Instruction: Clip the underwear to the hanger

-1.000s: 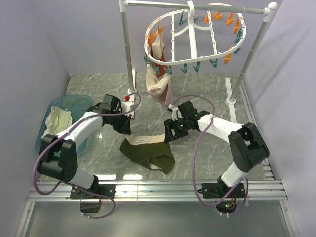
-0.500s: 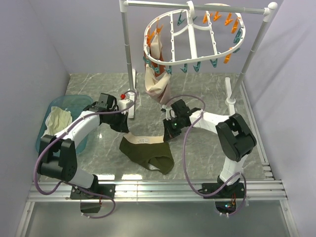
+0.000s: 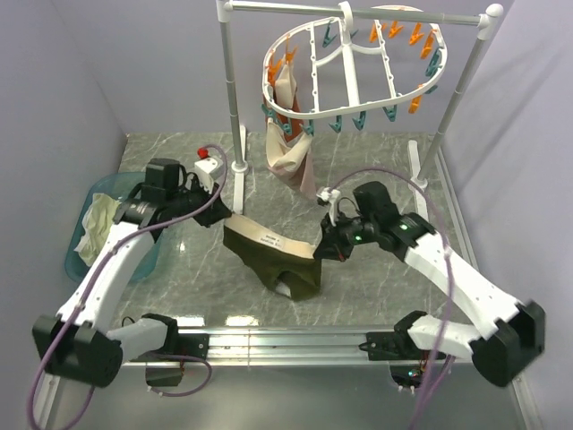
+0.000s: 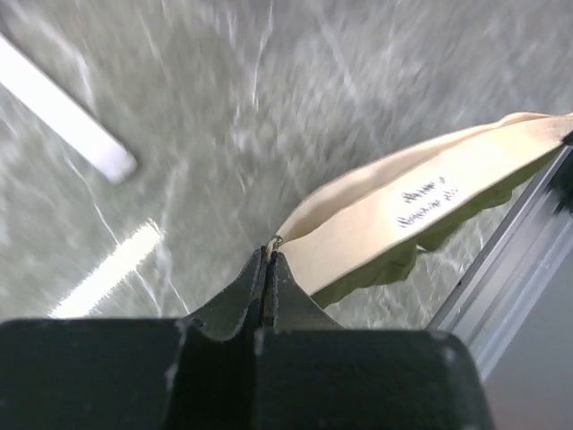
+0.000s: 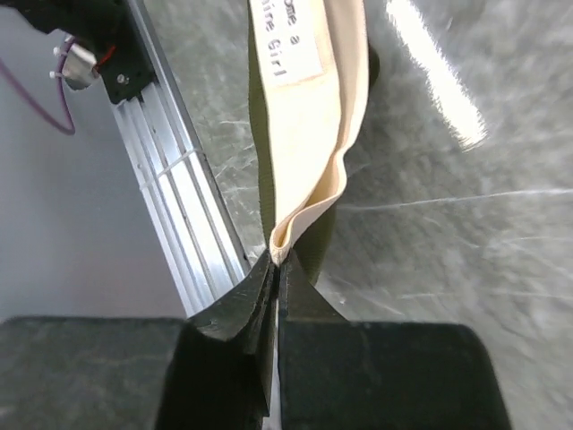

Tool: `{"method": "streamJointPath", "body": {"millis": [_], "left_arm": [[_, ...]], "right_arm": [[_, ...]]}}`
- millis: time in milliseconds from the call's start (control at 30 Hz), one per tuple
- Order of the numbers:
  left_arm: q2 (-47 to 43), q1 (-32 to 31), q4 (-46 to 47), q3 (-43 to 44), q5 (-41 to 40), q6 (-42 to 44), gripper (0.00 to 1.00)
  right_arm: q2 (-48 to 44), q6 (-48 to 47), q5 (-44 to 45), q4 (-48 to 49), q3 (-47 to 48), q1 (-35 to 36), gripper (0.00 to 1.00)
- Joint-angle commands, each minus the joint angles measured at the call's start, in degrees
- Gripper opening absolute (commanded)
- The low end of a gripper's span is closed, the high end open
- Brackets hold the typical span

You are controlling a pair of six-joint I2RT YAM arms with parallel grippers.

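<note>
underwear (image 3: 273, 255) hangs over surface (image 3: 376, 161) middle, long axis left-right | left gripper (image 3: 228, 218) pinches its left end | right gripper (image 3: 321, 253) pinches its right end | hanger (image 3: 349, 76) above far edge, beyond both

Left wrist view: table (image 4: 224, 90) blurred to streaks; label (image 4: 428, 199) print on underwear (image 4: 358, 237) smeared, unreadable. Right wrist view: label's upper part cut by top edge. Pinched underwear corners hidden between pressed-together fingers of left gripper (image 4: 268, 255), right gripper (image 5: 275, 260). Top view: label print too small; basin (image 3: 73, 260) partly behind left arm (image 3: 115, 262).
</note>
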Motion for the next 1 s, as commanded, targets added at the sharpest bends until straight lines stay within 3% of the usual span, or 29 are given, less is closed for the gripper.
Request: {"method": "streamJointPath", "body": {"millis": [0, 133, 267, 467, 633, 700, 900, 967], "left_arm": [[-4.87, -0.08, 0.59, 4.17, 2.53, 1.24, 0.0], [-7.61, -0.17, 4.02, 6.11, 0.24, 1.33, 0.0], [-8.04, -2.36, 0.87, 6.38, 0.15, 2.82, 0.0], [-16.99, -5.17, -5.28, 1.9, -1.69, 8.61, 0.0], [-17.81, -5.79, -21.78, 6.02, 3.31, 14.07, 0.0], [-17.1, -6.75, -24.36, 6.9, 3.76, 15.56, 0.0], [-6.22, -12.55, -18.32, 1.2, -2.66, 11.88, 0.0], [0.8, -13.96, -8.52, -1.62, -4.67, 7.85, 0.0]], "right_arm": [[-7.63, -6.22, 3.05, -3.83, 2.54, 0.31, 0.0], [-15.99, -6.92, 12.89, 1.88, 3.16, -0.21, 0.0], [-20.21, -6.48, 15.82, 5.85, -1.23, -0.21, 0.0], [-25.66, -7.36, 9.69, 0.5, -3.52, 0.49, 0.0], [-28.83, -7.8, 1.85, -5.39, -3.87, 1.72, 0.0], [-29.45, -6.84, 0.53, -5.4, -4.92, 2.16, 0.0], [-21.49, -2.0, 8.94, -1.36, -9.32, 2.51, 0.0], [-14.09, -2.7, 15.36, -0.75, -7.65, 2.25, 0.0]]}}
